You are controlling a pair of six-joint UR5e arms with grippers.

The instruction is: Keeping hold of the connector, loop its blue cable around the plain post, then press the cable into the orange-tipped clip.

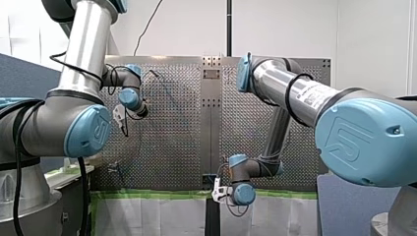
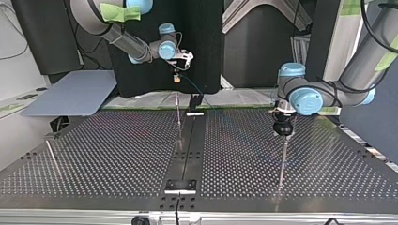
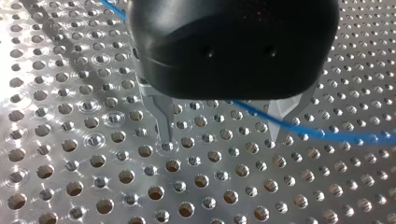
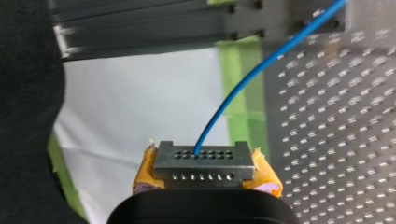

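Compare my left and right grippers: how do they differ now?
My left gripper is open and empty; my right gripper is shut on the connector. The left shows bare metal fingers, the right yellow pads. Shared: the blue cable runs by both.

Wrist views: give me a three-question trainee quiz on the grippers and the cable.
1. True or false: my right gripper holds the connector.
2. Beside the blue cable, the fingers of my left gripper stand: A apart; B shut together; C shut on a post.
3. Fill in: my right gripper's pads are ___.
Key: 1 true; 2 A; 3 yellow.
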